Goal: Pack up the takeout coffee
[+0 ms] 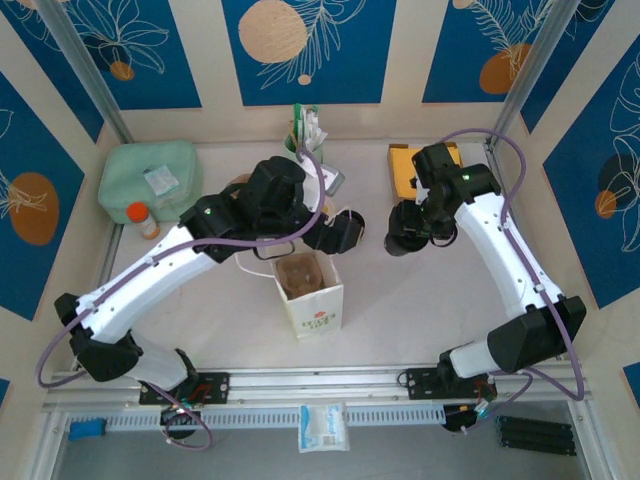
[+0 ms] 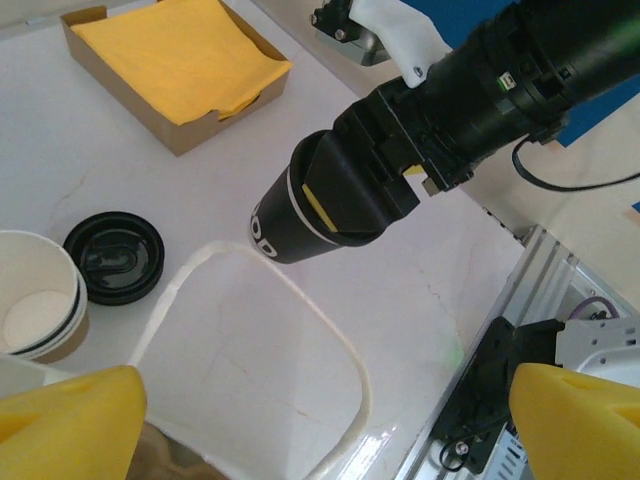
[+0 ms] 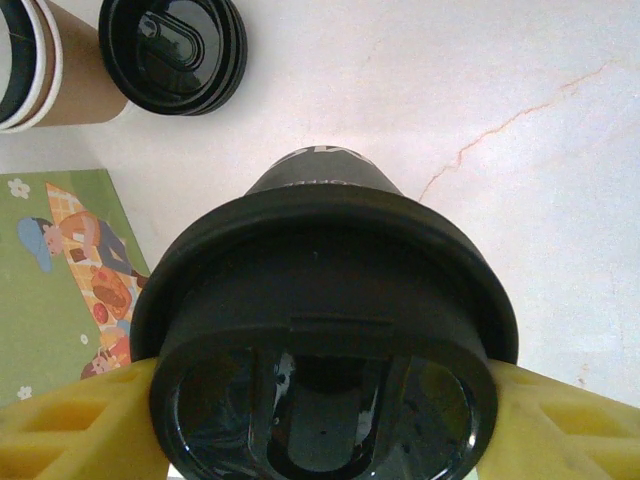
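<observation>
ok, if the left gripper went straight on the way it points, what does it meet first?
Probably the bag's white handle loop, lying just ahead of the open left gripper; inside the loop, bare table. Depth is hard to judge.

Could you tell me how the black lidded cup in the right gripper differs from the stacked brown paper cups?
The black lidded cup is dark, capped and held by the right gripper; the stacked brown paper cups are white-rimmed, open and upright on the table. Both are takeout cups.
</observation>
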